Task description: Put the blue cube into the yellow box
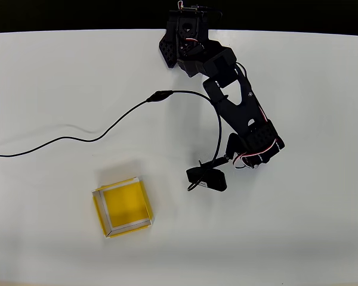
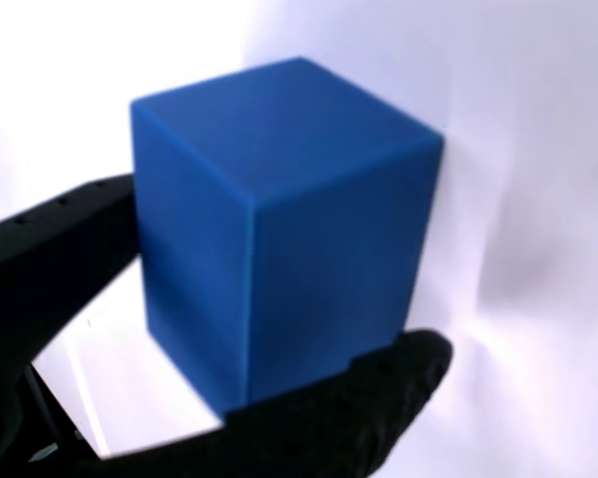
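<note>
Blue cube (image 2: 279, 229) sits between our tool's closing fingers; overhead, it's hidden; yellow box (image 1: 123, 207) lies at eight o'clock of the tool.

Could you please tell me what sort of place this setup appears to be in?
Probably a lab or hobby workbench for robot trials: a plain white tabletop carries a small black robot arm, a shallow square yellow box with a pale rim, and a solid bright-blue cube between the black fingers.
</note>
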